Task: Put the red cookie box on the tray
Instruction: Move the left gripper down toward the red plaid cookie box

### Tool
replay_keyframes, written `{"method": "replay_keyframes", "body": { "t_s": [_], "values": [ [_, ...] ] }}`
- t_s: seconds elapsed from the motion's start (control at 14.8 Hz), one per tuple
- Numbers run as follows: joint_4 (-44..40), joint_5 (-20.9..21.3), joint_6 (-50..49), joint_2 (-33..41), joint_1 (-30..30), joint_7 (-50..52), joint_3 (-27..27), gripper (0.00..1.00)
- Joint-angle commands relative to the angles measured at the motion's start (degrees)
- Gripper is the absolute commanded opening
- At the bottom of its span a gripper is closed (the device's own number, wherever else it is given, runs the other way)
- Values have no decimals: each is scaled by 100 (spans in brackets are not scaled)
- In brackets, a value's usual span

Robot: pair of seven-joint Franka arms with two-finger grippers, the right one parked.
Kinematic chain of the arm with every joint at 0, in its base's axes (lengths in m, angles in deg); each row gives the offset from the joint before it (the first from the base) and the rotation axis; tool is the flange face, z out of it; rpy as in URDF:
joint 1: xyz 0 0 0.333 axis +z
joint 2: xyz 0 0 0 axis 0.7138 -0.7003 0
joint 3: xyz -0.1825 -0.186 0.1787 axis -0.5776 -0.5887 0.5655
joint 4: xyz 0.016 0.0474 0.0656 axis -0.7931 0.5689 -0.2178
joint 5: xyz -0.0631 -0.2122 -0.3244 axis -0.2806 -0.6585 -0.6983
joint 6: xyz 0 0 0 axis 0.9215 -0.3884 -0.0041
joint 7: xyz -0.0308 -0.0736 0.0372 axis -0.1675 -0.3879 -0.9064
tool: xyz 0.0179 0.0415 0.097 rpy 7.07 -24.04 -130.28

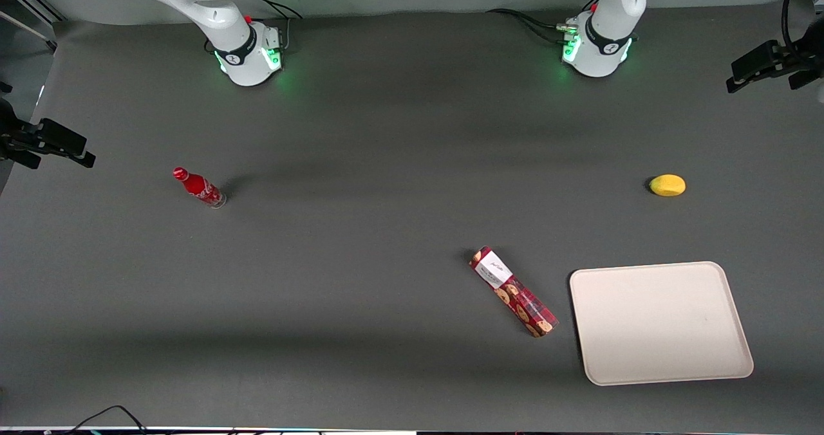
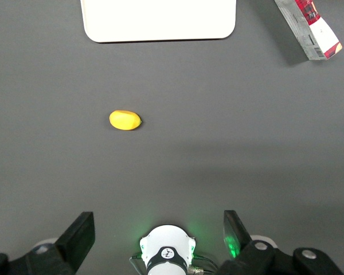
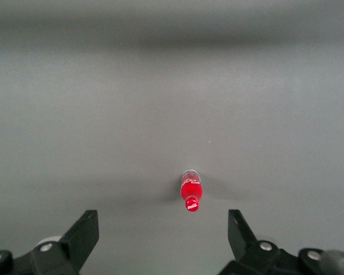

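The claw [image 2: 157, 229] of the working arm hangs high above the bench [image 1: 360, 229], over the ground near its own base. Its two fingers [image 2: 80, 232] stand wide apart and hold nothing. From this height the wrist camera takes in the objects below, so I judge this to be a starting pose for looking, before any reaching begins.

Nearest under the claw lies a small yellow fruit [image 2: 125, 120], perhaps a lemon, alone on the dark surface. It is not part of the task and lies close to the straight way to the box.

Nearer to the front camera than the fruit is the tray [image 1: 660, 322], flat and with nothing on it. The red cookie box [image 1: 513, 291] lies flat on the bench just beside the tray, not touching it, turned diagonally, with its white label end pointing away from the tray. Because the box is long and narrow, I think the claw must turn to close across the short width.

Toward the parked arm's end stands a small red bottle [image 1: 199, 188].
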Motion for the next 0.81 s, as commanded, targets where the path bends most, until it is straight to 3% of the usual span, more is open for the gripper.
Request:
{"method": "replay_keyframes", "body": {
  "t_s": [0.0,0.4,0.54,0.74],
  "values": [
    [-127,161,-123,-97,-56,-127,-76,100],
    [-162,92,7,-255,-65,48,-94,100],
    [-476,66,130,-517,-74,738,-347,100],
    [-1425,39,139,-1578,-74,2161,-795,100]
  ]
}}
